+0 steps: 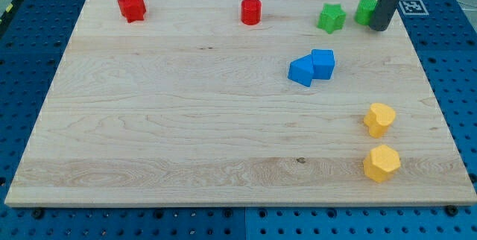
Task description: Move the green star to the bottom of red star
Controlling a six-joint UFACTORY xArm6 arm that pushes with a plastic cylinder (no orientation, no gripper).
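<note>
The green star (332, 18) lies near the view's top right on the wooden board (186, 136). The red star (132, 7) lies far off at the view's top left. My tip (379, 26) is at the top right, to the right of the green star with a gap between them. It stands against a second green block (365, 11), whose shape is partly hidden behind the rod.
A red cylinder (251, 11) stands at the top middle, between the two stars. Two blue blocks (312, 67) touch each other right of centre. Two yellow blocks (379, 119) (381, 163) lie at the lower right.
</note>
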